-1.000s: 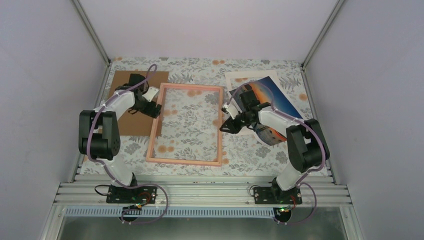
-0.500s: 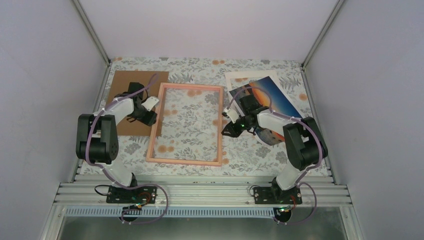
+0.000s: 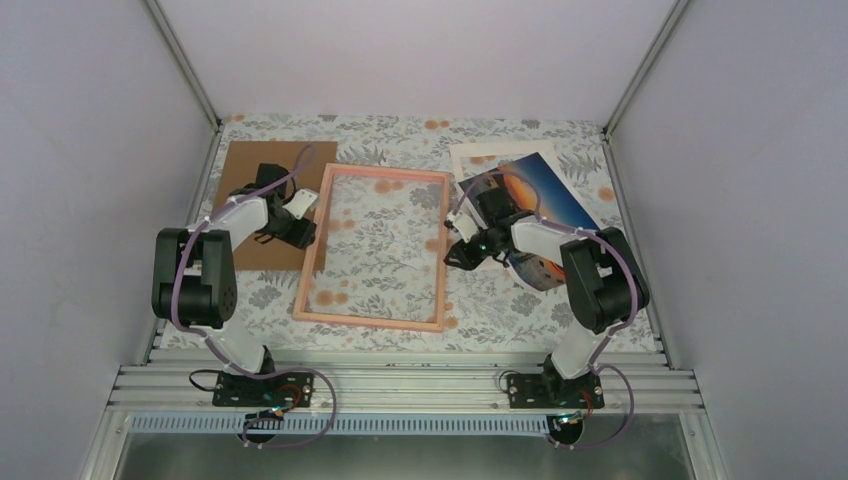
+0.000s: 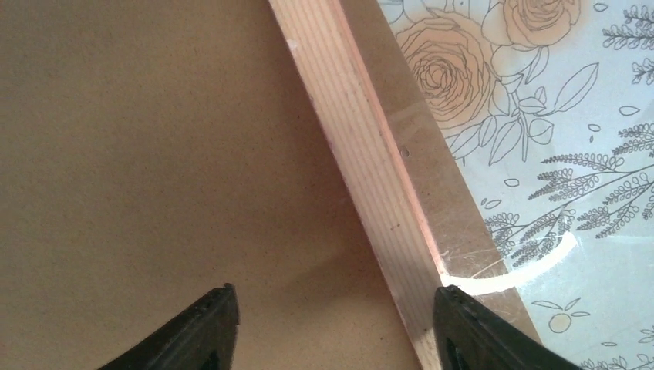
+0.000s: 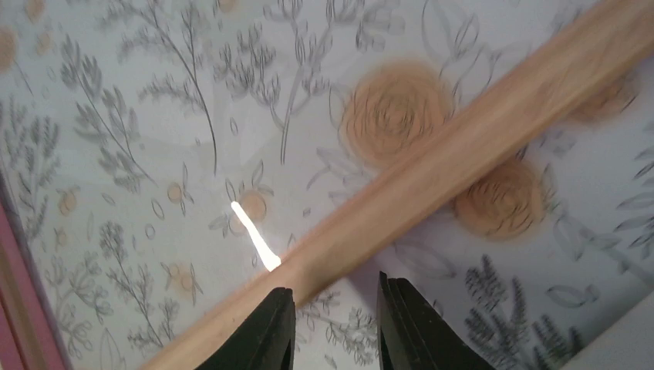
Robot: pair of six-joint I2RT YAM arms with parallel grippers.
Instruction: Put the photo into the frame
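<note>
Beneath right end effector [image 5: 335,299]: frame [image 5: 463,146].

Pink frame [image 3: 370,321] flat, sunset photo [image 3: 556,192] beside

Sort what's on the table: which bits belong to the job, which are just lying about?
Job in hand:
- photo
- pink frame

Lying about:
- brown cardboard sheet, partly under the frame's left edge
- white sheet under the photo
</note>
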